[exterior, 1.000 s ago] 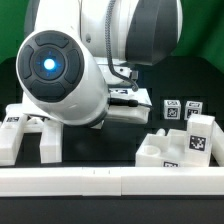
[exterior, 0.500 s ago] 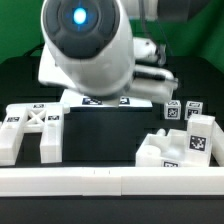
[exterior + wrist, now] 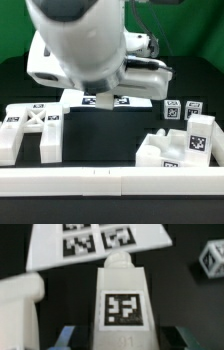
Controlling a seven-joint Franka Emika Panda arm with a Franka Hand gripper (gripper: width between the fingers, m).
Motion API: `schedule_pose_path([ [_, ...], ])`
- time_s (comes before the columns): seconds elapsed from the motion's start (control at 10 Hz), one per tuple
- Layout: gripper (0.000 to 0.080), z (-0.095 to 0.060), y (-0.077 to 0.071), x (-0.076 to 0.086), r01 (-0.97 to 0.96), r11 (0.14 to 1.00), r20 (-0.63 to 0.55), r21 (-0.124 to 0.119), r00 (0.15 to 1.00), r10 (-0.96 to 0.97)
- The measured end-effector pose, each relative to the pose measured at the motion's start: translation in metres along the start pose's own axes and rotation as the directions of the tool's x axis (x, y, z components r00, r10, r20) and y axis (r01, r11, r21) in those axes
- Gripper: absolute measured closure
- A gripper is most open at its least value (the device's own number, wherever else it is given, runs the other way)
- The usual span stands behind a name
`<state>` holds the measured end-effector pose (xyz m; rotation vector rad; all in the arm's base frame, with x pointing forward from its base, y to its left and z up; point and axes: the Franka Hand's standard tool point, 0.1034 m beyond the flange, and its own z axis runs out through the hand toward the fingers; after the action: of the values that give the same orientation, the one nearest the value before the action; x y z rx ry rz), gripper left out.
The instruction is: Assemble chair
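White tagged leg block (image 3: pixel 124 286) is being held lengthwise; X-braced panel (image 3: pixel 37 119) and seat slab (image 3: pixel 160 151) are lying well apart.

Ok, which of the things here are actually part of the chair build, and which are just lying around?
Part of the chair job:
- leg block, gripped in the tool
- X-braced panel
- large tagged part
- small tagged blocks

Just lying about:
- marker board
- white border rail
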<state>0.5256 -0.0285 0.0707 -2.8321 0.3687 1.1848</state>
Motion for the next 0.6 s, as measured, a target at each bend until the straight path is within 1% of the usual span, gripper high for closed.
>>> schedule_pose_path([
  [0.1,0.0509,-0.006,0.000,-0.005,0.025,1.000,-0.054,0.009,0.998,-0.024],
  [0.2,0.0509,-0.018,-0.002,-0.005,0.056,0.998,-0.104,0.008,0.993,-0.055],
  [0.3,0.0509,-0.033,-0.005,0.000,0.097,0.995,-0.182,0.005,0.979,-0.095],
  [0.4,0.0509,-0.043,-0.007,-0.001,0.107,0.994,-0.235,0.006,0.966,-0.103],
  [0.5,0.0509,-0.046,-0.008,0.004,0.107,0.994,-0.307,0.006,0.946,-0.100],
  [0.6,0.0509,-0.047,-0.009,0.008,0.107,0.994,-0.405,0.005,0.909,-0.096],
])
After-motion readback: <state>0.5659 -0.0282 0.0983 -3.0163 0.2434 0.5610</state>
